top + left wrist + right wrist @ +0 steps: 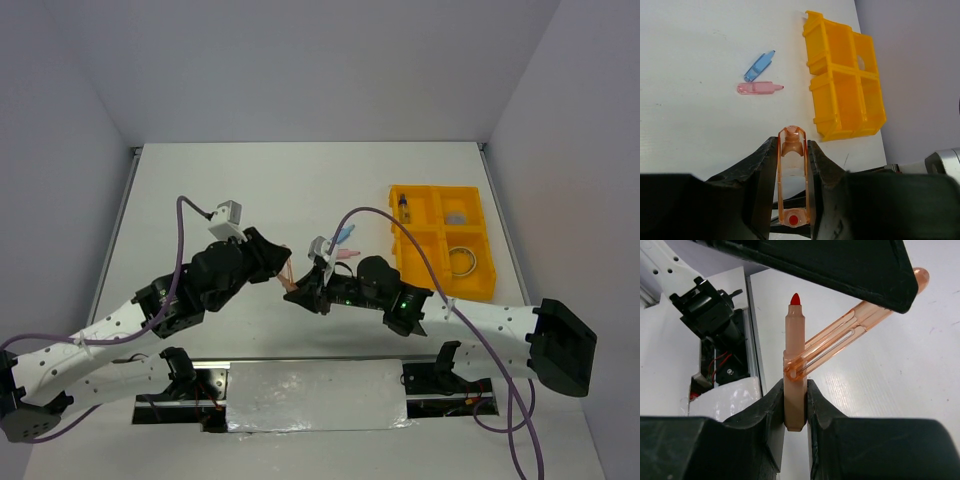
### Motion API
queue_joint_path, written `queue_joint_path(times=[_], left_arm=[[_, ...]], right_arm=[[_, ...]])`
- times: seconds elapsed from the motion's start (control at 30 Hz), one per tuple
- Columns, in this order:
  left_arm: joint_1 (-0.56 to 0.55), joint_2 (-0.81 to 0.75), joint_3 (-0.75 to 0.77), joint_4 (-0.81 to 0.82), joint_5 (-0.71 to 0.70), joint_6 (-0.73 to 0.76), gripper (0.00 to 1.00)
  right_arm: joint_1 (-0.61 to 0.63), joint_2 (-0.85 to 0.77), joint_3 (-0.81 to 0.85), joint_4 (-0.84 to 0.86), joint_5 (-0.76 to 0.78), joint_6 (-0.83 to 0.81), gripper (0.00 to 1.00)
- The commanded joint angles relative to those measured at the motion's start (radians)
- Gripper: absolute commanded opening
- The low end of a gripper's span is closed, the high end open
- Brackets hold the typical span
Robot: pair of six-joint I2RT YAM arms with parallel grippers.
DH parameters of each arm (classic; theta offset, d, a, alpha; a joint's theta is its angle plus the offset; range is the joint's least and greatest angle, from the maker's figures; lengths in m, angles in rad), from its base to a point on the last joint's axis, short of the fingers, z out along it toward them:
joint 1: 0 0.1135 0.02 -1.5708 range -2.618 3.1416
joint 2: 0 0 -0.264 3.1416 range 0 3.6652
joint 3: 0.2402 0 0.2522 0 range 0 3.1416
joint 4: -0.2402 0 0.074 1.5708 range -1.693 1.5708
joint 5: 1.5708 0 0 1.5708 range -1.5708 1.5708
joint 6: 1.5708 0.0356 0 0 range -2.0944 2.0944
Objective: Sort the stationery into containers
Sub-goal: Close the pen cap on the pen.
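Honestly, left jaws clamped on the cap (792, 172), right jaws on the pen (794, 385), I fear the slanted cap misses the tip

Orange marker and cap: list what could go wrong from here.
1. The cap in the left jaws sits tilted across the marker, below its bare red tip; pushing now may miss or smear ink.
2. The right jaws grip only the marker's lower end, so a sideways push could lever it out.

Blue cap (759, 66), pink cap (759, 88) lie near yellow tray (845, 132).
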Motion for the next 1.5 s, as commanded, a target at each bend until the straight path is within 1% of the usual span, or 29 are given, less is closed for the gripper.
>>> queue_joint_path(times=[0.0, 0.13, 0.33, 0.4, 0.43, 0.63, 0.73, 0.77, 0.9, 1.0, 1.27, 1.47], left_arm=[[-0.011, -0.019, -0.013, 0.045, -0.094, -0.007, 0.00], [-0.029, -0.032, -0.036, 0.057, -0.154, -0.031, 0.00], [-0.057, -0.026, -0.041, 0.028, -0.235, -0.087, 0.00], [-0.070, -0.024, -0.042, 0.014, -0.257, -0.108, 0.00], [-0.081, -0.022, -0.042, 0.005, -0.281, -0.126, 0.00], [-0.107, -0.007, -0.039, -0.012, -0.324, -0.163, 0.00], [-0.116, -0.003, -0.033, -0.040, -0.355, -0.188, 0.00], [-0.126, -0.001, -0.033, -0.047, -0.364, -0.194, 0.00], [-0.139, -0.004, -0.038, -0.069, -0.409, -0.217, 0.00], [-0.143, -0.001, -0.041, -0.067, -0.409, -0.219, 0.00], [-0.149, 0.016, -0.048, -0.040, -0.380, -0.202, 0.00], [-0.153, 0.010, -0.058, -0.032, -0.358, -0.199, 0.00]], right_arm=[[-0.005, 0.012, 0.057, -0.022, 0.031, 0.071, 0.00], [-0.003, -0.005, 0.069, -0.062, 0.098, 0.193, 0.00], [0.011, -0.031, 0.097, -0.117, 0.183, 0.311, 0.00], [0.020, -0.036, 0.109, -0.128, 0.189, 0.344, 0.00], [0.025, -0.036, 0.124, -0.152, 0.222, 0.355, 0.00], [0.054, -0.028, 0.158, -0.174, 0.266, 0.398, 0.00], [0.055, -0.028, 0.157, -0.186, 0.276, 0.434, 0.00], [0.057, -0.030, 0.155, -0.191, 0.314, 0.450, 0.00], [0.061, -0.037, 0.149, -0.209, 0.355, 0.514, 0.00], [0.072, -0.033, 0.160, -0.232, 0.371, 0.519, 0.00], [0.074, 0.001, 0.203, -0.255, 0.359, 0.484, 0.00], [0.074, 0.021, 0.245, -0.284, 0.388, 0.453, 0.00]])
